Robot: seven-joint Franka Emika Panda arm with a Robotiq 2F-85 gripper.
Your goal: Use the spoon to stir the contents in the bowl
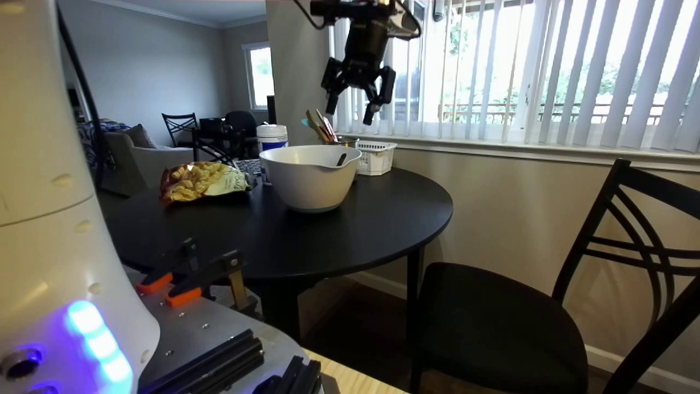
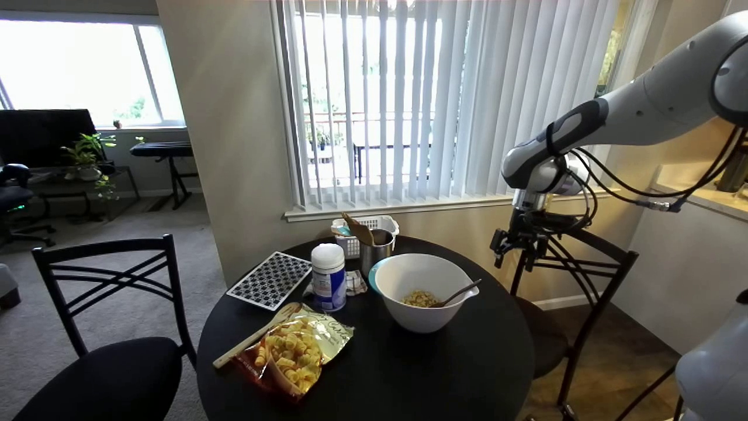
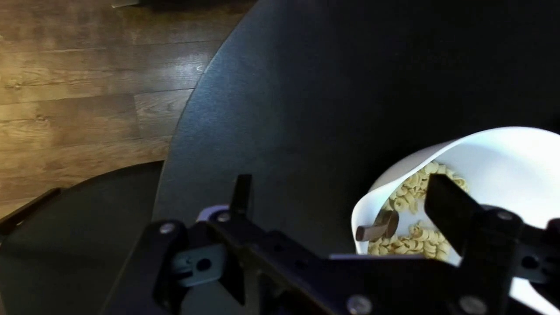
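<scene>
The large white bowl (image 1: 309, 183) stands on the dark round table, and it also shows in an exterior view (image 2: 403, 314) and the wrist view (image 3: 520, 151). Curly pasta (image 2: 419, 298) lies in the bowl's bottom. The brown spoon (image 2: 463, 290) leans inside the bowl, its handle over the spouted rim; in the wrist view (image 3: 371, 232) I see its handle end-on. My gripper (image 2: 514, 263) is open and empty, in the air above and beside the bowl's spout side. In the wrist view the spoon handle lies between the open fingers (image 3: 339, 181), below them, untouched.
An open pasta bag (image 2: 295, 351) and a wooden fork (image 2: 257, 336) lie on the table (image 2: 467, 374). A white-and-blue canister (image 2: 329, 278), a metal utensil holder (image 2: 376, 254) and a white basket (image 2: 380, 223) stand behind. A chair (image 1: 492, 323) stands beside the table.
</scene>
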